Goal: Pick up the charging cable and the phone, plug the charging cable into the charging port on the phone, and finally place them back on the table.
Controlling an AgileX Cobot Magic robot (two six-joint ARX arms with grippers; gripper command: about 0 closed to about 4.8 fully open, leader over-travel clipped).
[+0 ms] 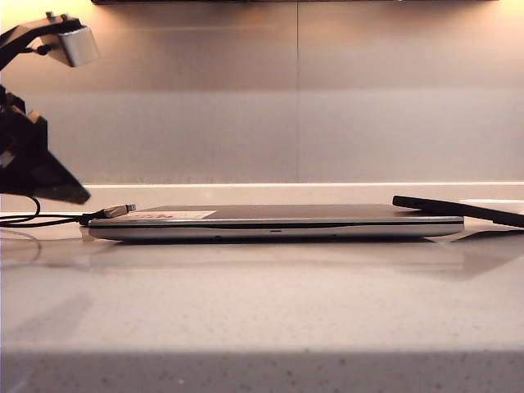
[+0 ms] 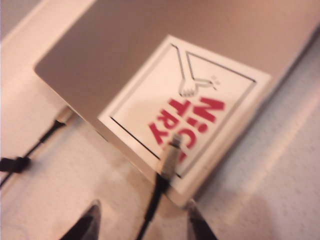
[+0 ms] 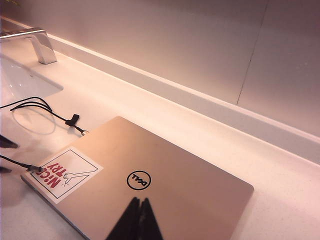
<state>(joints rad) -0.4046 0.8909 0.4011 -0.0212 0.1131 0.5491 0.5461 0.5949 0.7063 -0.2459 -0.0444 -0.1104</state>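
Two cables lie at the nine o'clock end of the closed silver laptop (image 1: 278,223) in the exterior view. The charging cable (image 1: 115,212) rests its silver plug on the red-lettered sticker (image 2: 187,112) at the lid's corner, and its black lead trails off onto the table (image 1: 262,311). The left gripper (image 2: 145,225) hangs just above that corner with its fingers part open. The lead runs between them and neither fingertip touches it. A second black cable (image 2: 35,145) with a small clip meets the laptop's side edge close by. A chrome faucet (image 3: 39,44) and the rim of a sink (image 3: 25,82) lie beyond both, against the wall.

The right gripper (image 3: 137,217) is above the bare lid, fingers pressed together with nothing between them.

A thin black slab (image 1: 458,210) comes in at three o'clock in the exterior view. It is tilted, with its tip over the laptop's end, and the picture's edge cuts it off. It looks like a phone. The right wrist view shows no phone on the lid. The left arm (image 1: 33,164) is only a dark silhouette at nine o'clock, and the left wrist view is blurred.
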